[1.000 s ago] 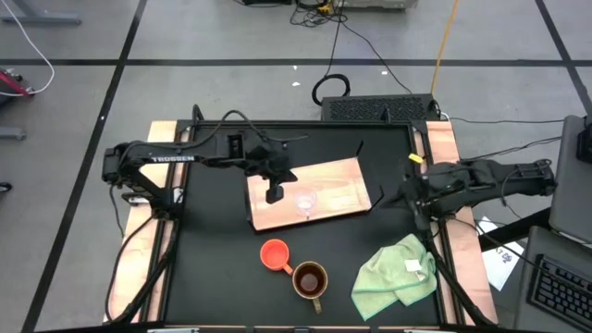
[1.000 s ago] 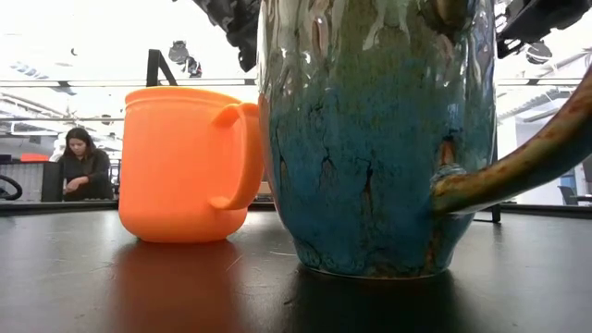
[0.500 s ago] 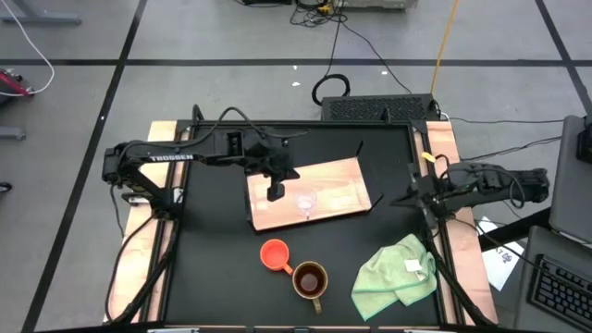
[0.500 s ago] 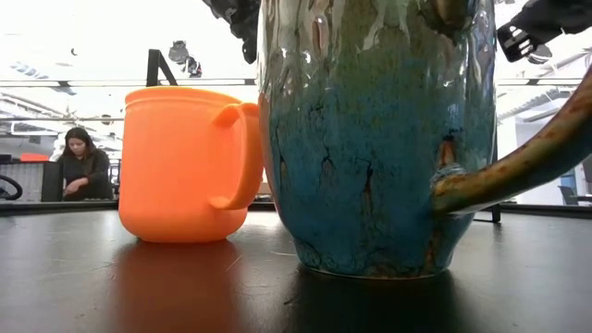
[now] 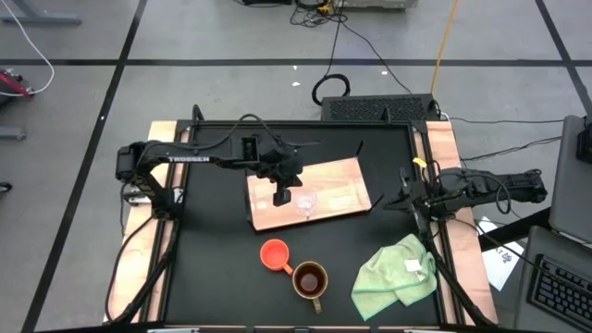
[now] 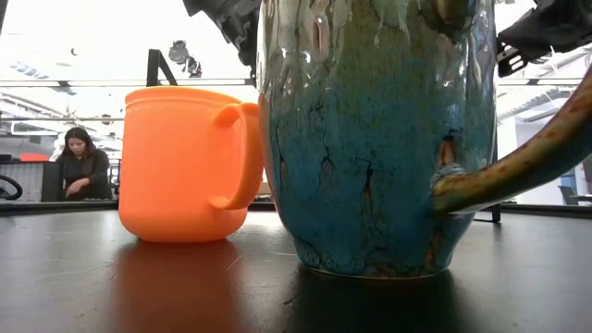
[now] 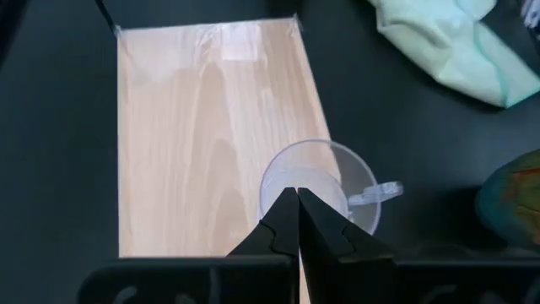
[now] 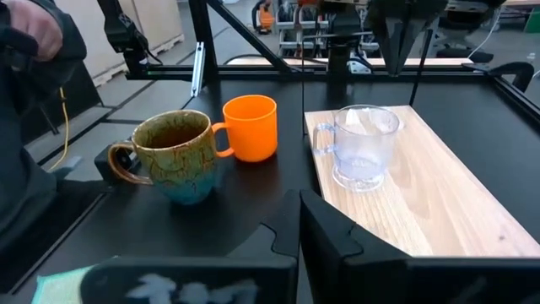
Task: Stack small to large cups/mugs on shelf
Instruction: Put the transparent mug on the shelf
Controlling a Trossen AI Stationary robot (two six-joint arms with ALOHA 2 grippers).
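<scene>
1. Left gripper [image 5: 282, 196], fingers pressed together and empty, hovers centre-frame over the tiny clear glass cup [image 5: 304, 202] standing on the light wooden board [image 5: 338, 185].
2. Below centre, the orange plastic handled cup [image 5: 274, 253] touches the brown glazed mug [image 5: 310, 279] on the black tabletop; orange looks next, needing opened fingers.
3. Right gripper [image 5: 407, 198], closed on nothing, waits at the right edge.

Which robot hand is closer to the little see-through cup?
The left hand. It hangs shut just above the glass cup on the wooden board. The right hand is shut, off at the table's right edge.
</scene>
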